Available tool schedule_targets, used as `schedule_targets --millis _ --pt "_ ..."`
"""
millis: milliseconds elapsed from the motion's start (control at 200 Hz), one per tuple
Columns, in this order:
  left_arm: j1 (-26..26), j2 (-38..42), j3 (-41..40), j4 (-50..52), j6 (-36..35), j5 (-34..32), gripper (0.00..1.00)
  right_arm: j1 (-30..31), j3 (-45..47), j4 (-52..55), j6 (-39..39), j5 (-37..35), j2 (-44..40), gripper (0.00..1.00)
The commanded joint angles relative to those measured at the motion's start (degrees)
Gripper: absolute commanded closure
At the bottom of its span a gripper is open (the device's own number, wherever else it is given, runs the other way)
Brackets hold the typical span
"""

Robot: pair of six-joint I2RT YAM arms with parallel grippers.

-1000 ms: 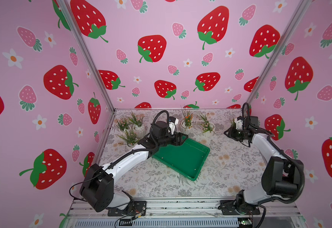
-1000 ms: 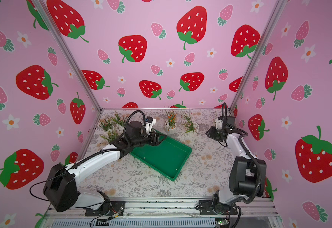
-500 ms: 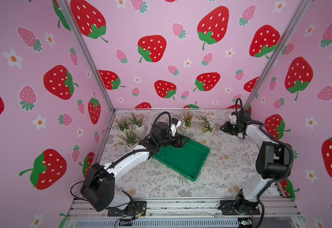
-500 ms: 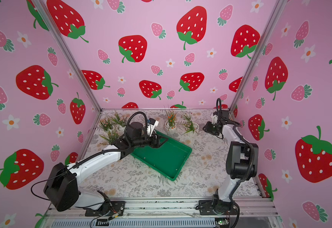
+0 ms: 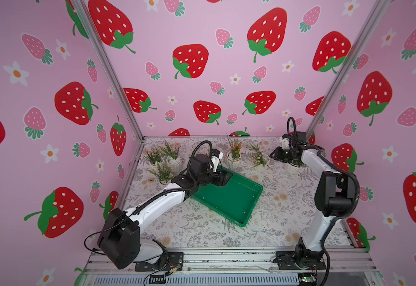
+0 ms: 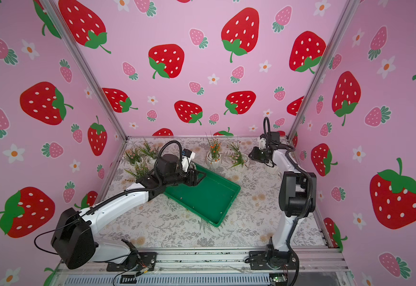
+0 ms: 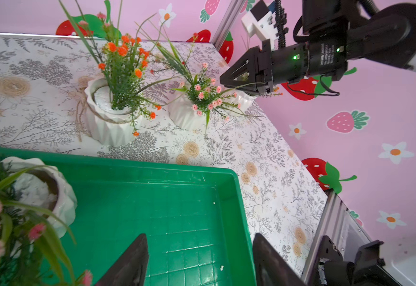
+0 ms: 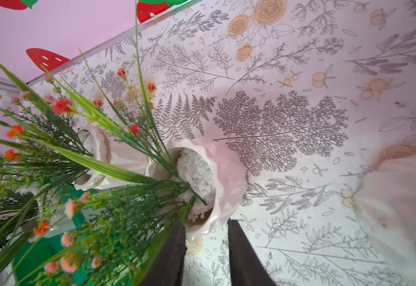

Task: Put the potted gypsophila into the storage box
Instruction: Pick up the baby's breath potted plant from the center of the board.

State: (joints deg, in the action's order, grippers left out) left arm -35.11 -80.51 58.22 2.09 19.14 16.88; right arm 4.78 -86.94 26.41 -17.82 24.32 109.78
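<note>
one pot of the potted gypsophila (image 7: pixel 64 201) stands, apparently upright, inside the storage box (image 7: pixel 152 170), in a corner beside the left gripper (image 7: pixel 200 241). both top views hide it under that arm. the others stand outside the box on the table (image 5: pixel 202 230):
- the orange-flowered pot (image 7: pixel 107 128), just beyond the rim
- the pink-flowered pot (image 8: pixel 226 178), beside it
- a far-right pot (image 5: pixel 291 169), under the right wrist
- a group of three pots (image 5: pixel 173 162), by the left wall

left gripper: released, jaws well apart over the box floor, nothing between them. right gripper (image 8: pixel 205 224): jaws narrowly parted and empty, tips at the rim of the pink-flowered pot. contact cannot be judged.

risks, as judged:
- the right gap looks narrower than the pot body. an advance would push rather than grasp, tipping the pot and spilling its white gravel (image 8: pixel 194 183).
- a pinch on the rim alone could let the pot swing or slip in transit.
- sprigs of the pink and orange pots interlace, so lifting one may drag the other.
- the right wrist sits low over the far-right pot and may snag it.
- a sideways retreat by the left gripper could catch the placed pot's sprigs.
- the box walls are low, so a pot set on the rim would topple out.
</note>
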Motion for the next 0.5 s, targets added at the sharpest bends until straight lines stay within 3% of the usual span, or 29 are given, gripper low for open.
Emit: schedule_targets --millis 0,285,495 --pt "0.0 0.4 2.0 2.8 -0.8 -3.2 0.31 1.3 -4.3 4.6 1.9 -1.5 2.9 0.68" --pt "0.1 0.7 2.3 3.1 -0.8 -2.5 0.32 2.6 -8.2 9.2 3.4 -10.2 6.4 0.68" --pt "0.2 0.6 2.2 2.8 -0.9 -2.5 0.32 2.8 -9.5 10.2 4.8 -10.1 8.5 0.69"
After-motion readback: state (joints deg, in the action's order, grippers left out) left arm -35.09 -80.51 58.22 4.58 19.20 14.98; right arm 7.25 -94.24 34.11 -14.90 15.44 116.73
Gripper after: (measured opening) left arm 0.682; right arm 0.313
